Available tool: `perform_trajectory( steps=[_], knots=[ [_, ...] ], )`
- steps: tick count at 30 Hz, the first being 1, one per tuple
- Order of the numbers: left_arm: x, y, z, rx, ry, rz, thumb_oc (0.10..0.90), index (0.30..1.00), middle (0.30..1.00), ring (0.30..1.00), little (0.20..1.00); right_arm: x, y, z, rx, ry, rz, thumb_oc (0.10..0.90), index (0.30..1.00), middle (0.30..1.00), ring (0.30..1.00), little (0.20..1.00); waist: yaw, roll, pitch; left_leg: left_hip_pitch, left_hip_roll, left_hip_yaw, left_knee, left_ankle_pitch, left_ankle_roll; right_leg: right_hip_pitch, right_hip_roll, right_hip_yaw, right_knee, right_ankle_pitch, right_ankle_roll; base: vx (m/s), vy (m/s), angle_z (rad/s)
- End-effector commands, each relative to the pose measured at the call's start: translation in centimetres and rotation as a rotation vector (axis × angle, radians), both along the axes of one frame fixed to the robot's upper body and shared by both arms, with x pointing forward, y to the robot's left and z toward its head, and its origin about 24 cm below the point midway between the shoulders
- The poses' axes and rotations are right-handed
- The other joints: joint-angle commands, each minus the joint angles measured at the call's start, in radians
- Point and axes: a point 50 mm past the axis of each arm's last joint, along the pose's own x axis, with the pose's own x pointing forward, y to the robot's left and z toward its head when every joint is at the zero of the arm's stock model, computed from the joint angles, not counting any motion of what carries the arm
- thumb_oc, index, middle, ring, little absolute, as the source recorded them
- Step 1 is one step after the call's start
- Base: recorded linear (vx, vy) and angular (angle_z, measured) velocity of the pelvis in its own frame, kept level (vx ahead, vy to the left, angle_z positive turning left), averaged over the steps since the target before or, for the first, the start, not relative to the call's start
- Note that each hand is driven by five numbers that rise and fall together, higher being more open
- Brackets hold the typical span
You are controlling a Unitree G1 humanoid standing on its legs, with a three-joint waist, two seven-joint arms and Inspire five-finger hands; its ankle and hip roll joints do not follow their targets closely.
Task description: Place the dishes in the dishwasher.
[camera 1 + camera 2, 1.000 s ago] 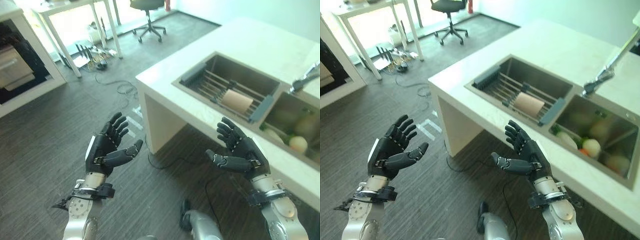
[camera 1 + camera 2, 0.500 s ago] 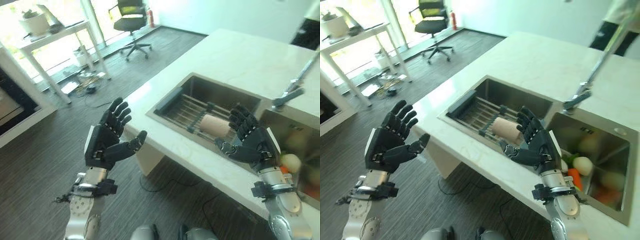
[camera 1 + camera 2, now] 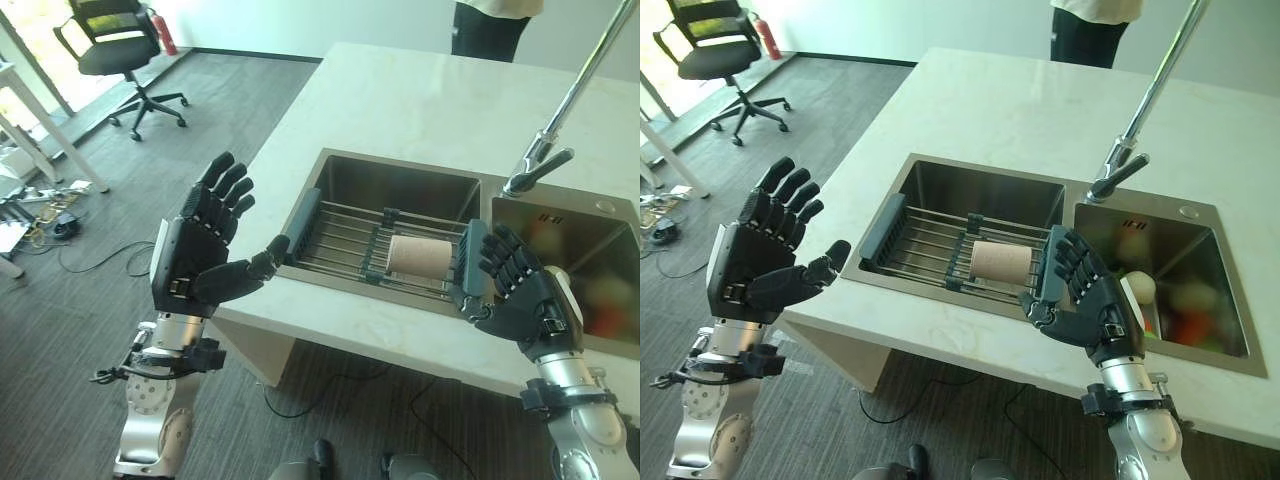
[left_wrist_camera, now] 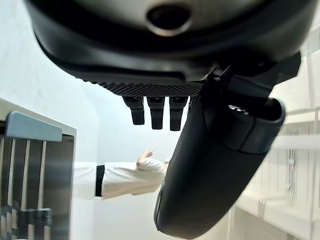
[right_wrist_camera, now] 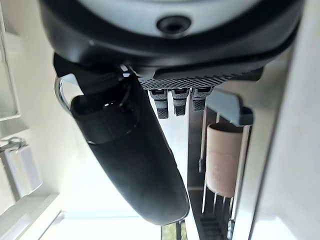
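Bright daylight; wrist views glaring, closely blurred.

tan cup [image 3: 1002, 262], grey rack [image 3: 940, 245], steel sink [image 3: 970, 195], white marbled counter [image 3: 990, 100].

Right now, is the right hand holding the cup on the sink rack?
No, the right hand hovers open over the counter edge, apart from the cup lying on the rack.

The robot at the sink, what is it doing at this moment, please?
Nothing is being handled yet. Both hands are raised and open: the left hand beside the counter's edge, the right hand over the counter's front edge by the sink. A beige cup lies on its side on the drying rack across the left basin. Vegetables sit in the right basin. A person stands behind the counter.
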Motion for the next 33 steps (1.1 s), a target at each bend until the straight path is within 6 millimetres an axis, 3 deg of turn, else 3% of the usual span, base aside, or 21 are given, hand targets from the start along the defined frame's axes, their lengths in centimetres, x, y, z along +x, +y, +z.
perform_trajectory(
  steps=[1, 2, 3, 5, 8, 13, 15, 22, 33],
  knots=[
    [-1.4, -0.7, 4.7, 0.144, -0.250, 0.006, 0.800, 0.900, 0.900, 0.900, 0.900, 1.2, 0.7, 6.3, 0.007, -0.326, 0.078, 0.800, 0.900, 0.900, 0.900, 0.900, 0.043, 0.011, -0.066, 0.023, 0.120, 0.007, 0.066, -0.169, -0.088, -0.021, -0.081, -0.232, -0.004, 0.043, 0.075, -0.09, -0.001, -1.75],
    [-1.5, -0.6, 4.8, 0.177, -0.246, 0.029, 0.800, 0.900, 0.900, 0.900, 0.900, 1.8, 1.3, 6.5, 0.010, -0.332, 0.113, 0.800, 0.900, 0.900, 0.900, 0.900, 0.069, 0.010, -0.067, 0.029, 0.140, 0.061, 0.066, -0.173, -0.092, -0.029, -0.113, -0.331, -0.004, 0.054, 0.082, -0.12, -0.049, -2.29],
    [-1.5, -0.7, 5.1, 0.223, -0.258, 0.037, 0.800, 0.900, 0.900, 0.900, 0.900, 2.6, 1.9, 6.7, 0.001, -0.338, 0.133, 0.800, 0.900, 0.900, 0.900, 0.900, 0.092, 0.011, -0.066, 0.045, 0.154, 0.104, 0.066, -0.187, -0.092, -0.028, -0.128, -0.383, -0.004, 0.057, 0.083, -0.10, -0.097, -2.42],
    [-0.7, -1.3, 5.5, 0.223, -0.249, -0.012, 0.800, 0.900, 0.900, 0.900, 0.900, 3.4, 2.1, 7.1, -0.022, -0.354, 0.115, 0.800, 0.900, 0.900, 0.900, 0.900, 0.089, 0.006, -0.074, 0.042, 0.136, 0.090, 0.066, -0.189, -0.085, -0.030, -0.085, -0.320, -0.004, 0.029, 0.054, -0.06, -0.191, -1.24],
    [0.2, -2.6, 4.9, 0.386, -0.185, -0.105, 0.800, 0.900, 0.900, 0.900, 0.900, 3.9, 2.1, 7.6, -0.040, -0.357, 0.112, 0.800, 0.900, 0.900, 0.900, 0.900, 0.067, 0.022, -0.096, 0.054, 0.138, 0.097, 0.066, -0.172, -0.093, -0.021, -0.055, -0.287, -0.004, 0.023, 0.034, 0.03, -0.198, 0.34],
    [1.6, -2.5, 6.8, 0.500, -0.219, -0.103, 0.800, 0.900, 0.900, 0.900, 0.900, 4.4, 2.2, 7.3, -0.059, -0.331, 0.121, 0.800, 0.900, 0.900, 0.900, 0.900, 0.028, 0.052, -0.119, 0.073, 0.145, 0.109, 0.066, -0.170, -0.105, -0.009, -0.037, -0.260, -0.004, 0.007, 0.027, 0.05, -0.079, -0.25],
    [2.9, -1.6, 8.0, 0.507, -0.219, -0.042, 0.800, 0.900, 0.900, 0.900, 0.900, 4.6, 2.1, 7.1, -0.077, -0.313, 0.133, 0.800, 0.900, 0.900, 0.900, 0.900, 0.002, 0.069, -0.130, 0.086, 0.149, 0.121, 0.066, -0.172, -0.110, -0.005, -0.033, -0.246, -0.004, 0.003, 0.028, 0.06, -0.005, -0.18],
    [4.9, 0.7, 9.7, 0.526, -0.139, 0.035, 0.800, 0.900, 0.900, 0.900, 0.900, 4.8, 1.7, 7.1, -0.127, -0.278, 0.154, 0.800, 0.900, 0.900, 0.900, 0.900, -0.030, 0.088, -0.146, 0.098, 0.148, 0.134, 0.066, -0.175, -0.117, -0.005, -0.023, -0.224, -0.004, 0.001, 0.026, 0.03, 0.040, -0.10],
    [8.5, 5.5, 6.6, 0.624, 0.189, 0.124, 0.800, 0.900, 0.900, 0.900, 0.900, 5.1, 0.8, 7.0, -0.198, -0.221, 0.197, 0.800, 0.900, 0.900, 0.900, 0.900, -0.072, 0.112, -0.155, 0.118, 0.145, 0.167, 0.066, -0.183, -0.118, -0.001, -0.017, -0.199, -0.004, -0.002, 0.033, 0.02, 0.063, -0.07]
  ],
)
